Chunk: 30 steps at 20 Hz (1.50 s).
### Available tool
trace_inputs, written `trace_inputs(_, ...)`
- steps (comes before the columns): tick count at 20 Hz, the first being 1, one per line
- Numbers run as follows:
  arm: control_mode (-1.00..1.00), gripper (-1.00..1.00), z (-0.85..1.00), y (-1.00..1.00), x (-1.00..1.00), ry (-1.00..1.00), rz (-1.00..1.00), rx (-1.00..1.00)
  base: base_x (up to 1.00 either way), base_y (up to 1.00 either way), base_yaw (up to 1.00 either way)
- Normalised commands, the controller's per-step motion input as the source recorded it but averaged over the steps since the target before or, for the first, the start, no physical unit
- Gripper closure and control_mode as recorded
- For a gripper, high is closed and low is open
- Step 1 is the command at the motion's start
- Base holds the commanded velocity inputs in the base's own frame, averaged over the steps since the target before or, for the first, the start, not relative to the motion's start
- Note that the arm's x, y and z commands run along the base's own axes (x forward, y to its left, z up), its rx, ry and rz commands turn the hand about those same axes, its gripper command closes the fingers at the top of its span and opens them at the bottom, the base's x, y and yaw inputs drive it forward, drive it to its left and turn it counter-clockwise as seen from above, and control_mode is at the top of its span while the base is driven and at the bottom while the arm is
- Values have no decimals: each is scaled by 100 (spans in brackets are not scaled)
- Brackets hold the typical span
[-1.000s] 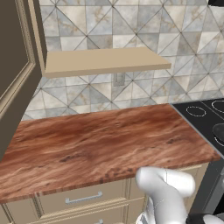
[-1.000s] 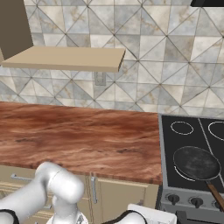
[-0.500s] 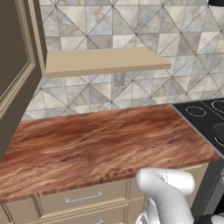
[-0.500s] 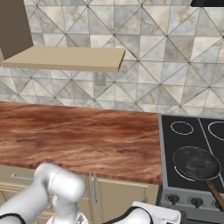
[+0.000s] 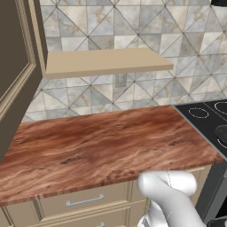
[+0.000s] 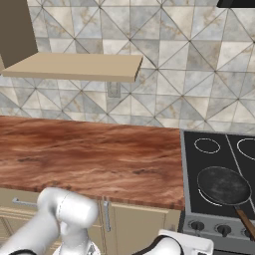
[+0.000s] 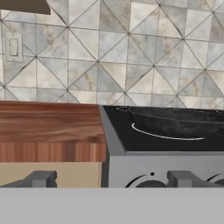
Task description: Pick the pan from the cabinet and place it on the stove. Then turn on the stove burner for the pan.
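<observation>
The pan (image 6: 223, 185) sits on the stove (image 6: 214, 162), over its front-left burner ring; the gripper (image 7: 111, 179), jaws spread and empty, hangs level with the stove's front knobs (image 6: 223, 229). Next, seemingly: turning that burner's knob.

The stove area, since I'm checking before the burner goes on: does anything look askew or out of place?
Nothing stands out. The pan sits flat on the stove, over a front burner ring, handle pointing toward the front edge. The countertop shows no spill.
</observation>
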Motion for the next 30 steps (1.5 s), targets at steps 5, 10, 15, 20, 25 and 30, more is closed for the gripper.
trace_inputs(5,-100,-100,-22,-10,9,0,2,-2,0,0,0)
trace_inputs(10,-100,-100,-18,-11,8,-1,1,-2,0,0,0)
trace_inputs(15,-100,-100,-8,-3,4,-3,2,0,0,0,0)
trace_inputs(20,-100,-100,-9,0,9,-1,2,0,0,0,0)
trace_inputs(25,-100,-100,-4,-8,11,-1,3,0,0,0,0)
trace_inputs(30,-100,-100,-7,-19,8,0,1,0,0,0,0)
